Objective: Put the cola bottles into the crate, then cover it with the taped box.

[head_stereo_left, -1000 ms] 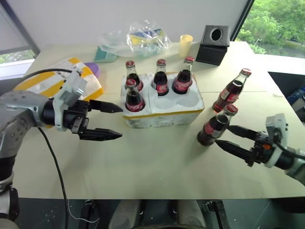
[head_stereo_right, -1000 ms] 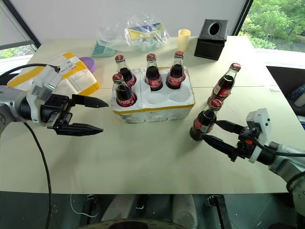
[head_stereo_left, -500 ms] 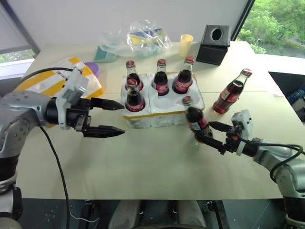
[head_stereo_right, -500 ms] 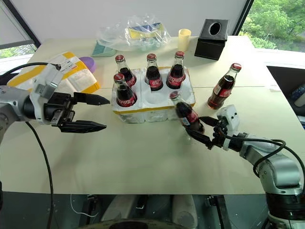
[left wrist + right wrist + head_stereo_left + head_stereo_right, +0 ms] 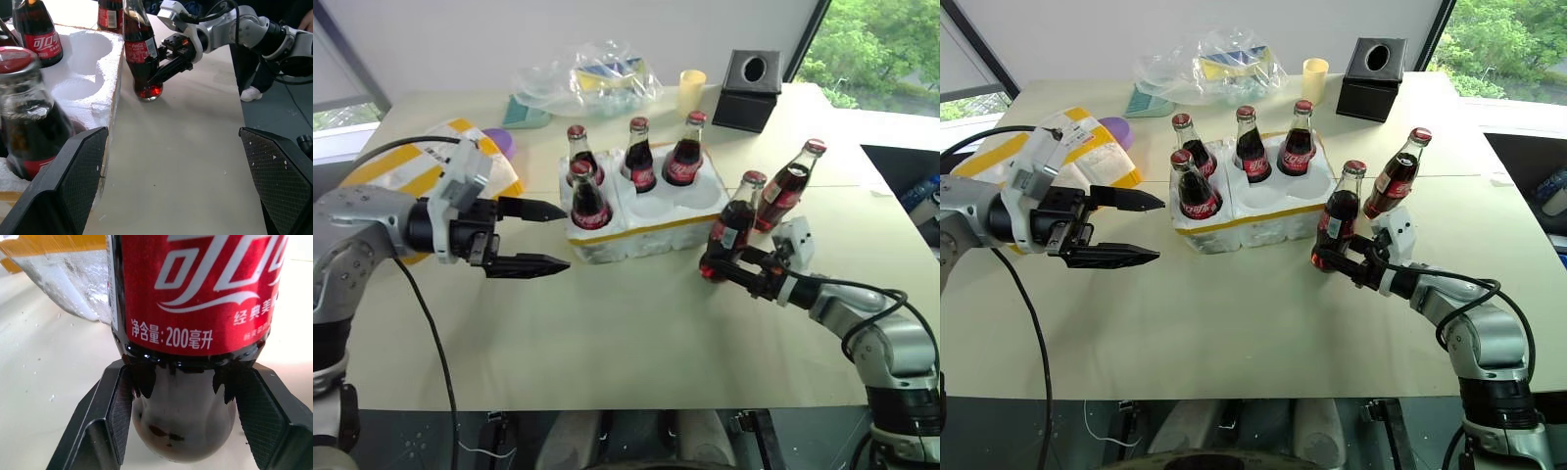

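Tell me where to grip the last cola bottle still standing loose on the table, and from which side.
Grip the loose cola bottle low on its straight body, under the red label, coming level from the robot's right. It stands upright and the neck tapers; the held bottle stands close on its other side.

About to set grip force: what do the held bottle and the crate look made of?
The bottle in the right hand looks like clear, glossy glass: dark cola shows through its rounded base, and it carries a red printed label. The crate looks like white foam with a matte, grainy surface and crumbly well edges, and yellow tape along its rim, so probably easy to dent.
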You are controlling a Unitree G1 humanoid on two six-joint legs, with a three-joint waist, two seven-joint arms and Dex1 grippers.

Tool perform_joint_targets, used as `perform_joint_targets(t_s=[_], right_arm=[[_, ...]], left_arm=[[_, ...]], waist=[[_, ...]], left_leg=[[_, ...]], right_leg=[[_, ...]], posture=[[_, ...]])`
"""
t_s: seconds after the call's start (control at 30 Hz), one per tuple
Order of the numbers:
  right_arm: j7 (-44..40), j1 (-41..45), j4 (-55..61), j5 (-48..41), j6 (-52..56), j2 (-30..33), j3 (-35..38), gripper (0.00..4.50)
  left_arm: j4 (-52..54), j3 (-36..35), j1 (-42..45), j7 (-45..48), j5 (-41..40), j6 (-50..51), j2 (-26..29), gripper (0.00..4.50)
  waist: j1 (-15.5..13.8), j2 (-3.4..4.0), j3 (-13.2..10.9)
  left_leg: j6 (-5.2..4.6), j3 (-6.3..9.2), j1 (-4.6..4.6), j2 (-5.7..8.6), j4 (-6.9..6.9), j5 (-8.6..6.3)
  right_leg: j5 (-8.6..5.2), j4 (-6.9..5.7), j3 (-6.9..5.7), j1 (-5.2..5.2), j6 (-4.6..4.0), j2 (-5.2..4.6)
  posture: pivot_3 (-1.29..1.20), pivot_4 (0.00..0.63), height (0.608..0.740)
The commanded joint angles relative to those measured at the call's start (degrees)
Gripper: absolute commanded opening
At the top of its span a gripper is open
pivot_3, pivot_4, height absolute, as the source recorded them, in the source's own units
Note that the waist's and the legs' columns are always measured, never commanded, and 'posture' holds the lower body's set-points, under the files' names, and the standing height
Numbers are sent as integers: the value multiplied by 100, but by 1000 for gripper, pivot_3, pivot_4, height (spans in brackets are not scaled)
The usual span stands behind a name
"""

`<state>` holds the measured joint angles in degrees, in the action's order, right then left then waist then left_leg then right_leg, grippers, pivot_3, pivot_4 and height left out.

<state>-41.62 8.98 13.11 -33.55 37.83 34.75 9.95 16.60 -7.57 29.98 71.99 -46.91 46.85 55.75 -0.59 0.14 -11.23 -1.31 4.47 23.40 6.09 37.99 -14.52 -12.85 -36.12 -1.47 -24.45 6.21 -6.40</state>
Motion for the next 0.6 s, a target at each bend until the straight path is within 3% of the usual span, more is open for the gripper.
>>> perform_joint_targets(t_s=[0.03,0.4,0.6], right_arm=[[-36,135,222,-200,-128,13,290,2503],[-256,-169,1074,-1613,287,418,1613,2503],[267,1190,945,-2383,714,442,1471,2503]], left_arm=[[28,-148,89,-13,-43,-86,37,4500],[-21,-197,47,6,-17,-117,92,4500],[-62,-161,81,-17,4,-155,48,4500]], waist=[[-4,0,0],[-15,1,-1],[43,7,-4]], left_leg=[[0,0,0,0,0,0],[-1,1,2,1,-1,0],[-1,0,3,-2,-1,0]], right_leg=[[0,0,0,0,0,0],[0,1,0,0,0,-1],[0,0,1,-4,0,-1]], posture=[[0,150,740],[0,150,740],[0,150,740]])
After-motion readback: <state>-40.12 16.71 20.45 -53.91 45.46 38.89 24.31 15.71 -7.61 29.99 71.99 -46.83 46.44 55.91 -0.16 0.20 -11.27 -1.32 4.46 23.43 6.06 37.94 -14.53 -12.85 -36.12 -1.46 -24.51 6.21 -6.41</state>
